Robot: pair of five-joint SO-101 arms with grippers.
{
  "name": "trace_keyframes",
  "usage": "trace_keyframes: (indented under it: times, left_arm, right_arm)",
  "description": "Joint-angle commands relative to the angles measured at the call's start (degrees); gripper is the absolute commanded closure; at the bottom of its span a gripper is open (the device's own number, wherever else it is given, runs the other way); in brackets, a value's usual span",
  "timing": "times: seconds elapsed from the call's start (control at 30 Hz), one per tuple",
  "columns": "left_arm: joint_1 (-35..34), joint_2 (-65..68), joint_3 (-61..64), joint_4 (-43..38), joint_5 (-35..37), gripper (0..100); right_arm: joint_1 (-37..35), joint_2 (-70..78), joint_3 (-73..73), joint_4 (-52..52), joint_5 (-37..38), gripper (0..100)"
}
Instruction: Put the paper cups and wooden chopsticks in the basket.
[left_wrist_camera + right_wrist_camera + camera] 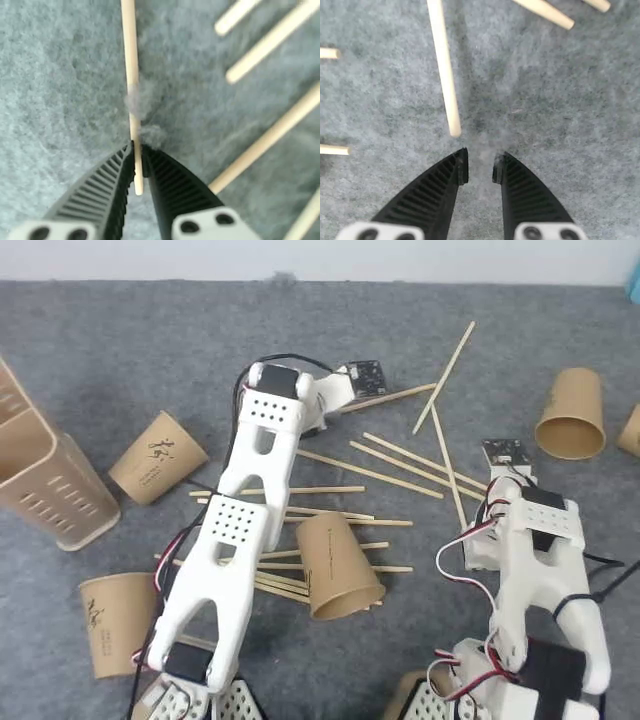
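Chopstick (131, 75) lies flat on the mat (60, 75), its end pinched by the clenched left gripper (136, 149), likely for lifting toward the basket (60, 495) (well apart), while the right gripper (480, 159) hovers slightly parted, holding nothing.

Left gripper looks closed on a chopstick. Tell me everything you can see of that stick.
The wooden chopstick is a thin, straight, pale stick, plain and round-looking. The left gripper is shut on it near one blunt end, with a ribbed black finger on each side. The rest runs straight out along the grey felt mat, apparently lying on it, with fibres bunched beside it. In the high view its far tip reaches another chopstick; whether they touch I cannot tell.
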Motion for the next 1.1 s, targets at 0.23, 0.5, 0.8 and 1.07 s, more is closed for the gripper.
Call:
trace_keyframes:
  times: [0.23,0.5,0.8,1.07]
  left_arm:
    - [-0.4,-15.0,5.1,2.5,33.3,99]
    - [2.8,-41.7,43.8,1.8,42.8,99]
    - [-0.4,-65.1,75.3,-7.0,46.2,99]
    - [-3.3,-83.9,112.0,-29.7,46.1,99]
  right_arm:
    - [-0.1,-2.9,-0.4,0.2,0.7,91.3]
    - [-0.1,-2.9,-0.4,0.2,0.7,91.3]
    - [0.0,-2.9,-0.4,0.2,0.3,91.3]
    - [1.6,-2.9,-0.5,0.1,0.2,91.3]
